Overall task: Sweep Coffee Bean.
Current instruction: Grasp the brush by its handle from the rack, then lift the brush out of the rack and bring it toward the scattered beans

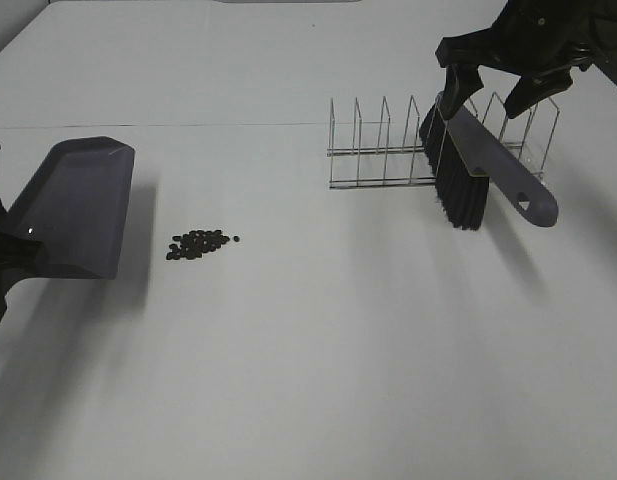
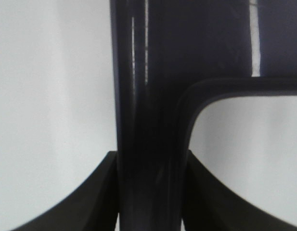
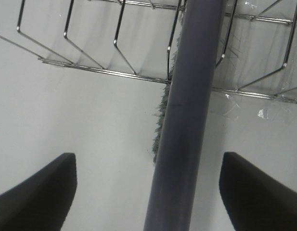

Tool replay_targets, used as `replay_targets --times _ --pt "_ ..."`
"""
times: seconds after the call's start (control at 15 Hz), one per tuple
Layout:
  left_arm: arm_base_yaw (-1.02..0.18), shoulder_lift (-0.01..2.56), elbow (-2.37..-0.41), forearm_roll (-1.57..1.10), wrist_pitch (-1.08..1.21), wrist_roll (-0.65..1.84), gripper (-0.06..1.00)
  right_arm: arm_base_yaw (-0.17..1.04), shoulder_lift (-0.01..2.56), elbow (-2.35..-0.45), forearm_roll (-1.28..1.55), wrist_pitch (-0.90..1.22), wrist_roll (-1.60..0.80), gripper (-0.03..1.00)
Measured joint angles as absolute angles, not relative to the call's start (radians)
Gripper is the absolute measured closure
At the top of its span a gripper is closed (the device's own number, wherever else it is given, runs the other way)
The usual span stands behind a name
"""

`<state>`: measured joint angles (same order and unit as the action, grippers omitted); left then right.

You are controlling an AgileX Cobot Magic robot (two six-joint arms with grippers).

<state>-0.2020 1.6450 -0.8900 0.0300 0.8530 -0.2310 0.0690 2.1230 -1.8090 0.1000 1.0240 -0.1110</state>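
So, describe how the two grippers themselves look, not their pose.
The matte black left gripper and the matte black right gripper look alike: broad, flat fingers with curved inner edges, on an angular black body. No cables, markings or sleeves show.

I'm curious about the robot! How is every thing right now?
coffee beans, heaped on the table, unswept.
dustpan, tilted, held by its handle.
wire rack, upright.
brush, leaning in the wire rack, ungripped.
left gripper, shut on the dustpan.
right gripper, open above the brush handle.
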Motion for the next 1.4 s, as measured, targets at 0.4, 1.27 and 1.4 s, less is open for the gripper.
replay_targets --times 0.4,1.27,1.4 --pt "-0.202 1.645 -0.890 0.012 0.853 -0.231 0.61 0.105 2.216 -1.855 0.062 0.963 -0.088 0.21" --pt "-0.202 1.645 -0.890 0.000 0.853 -0.231 0.61 0.119 2.286 -1.856 -0.103 0.938 0.071 0.60" --pt "-0.202 1.645 -0.890 0.000 0.853 -0.231 0.61 0.119 2.283 -1.856 -0.103 0.957 0.073 0.60"
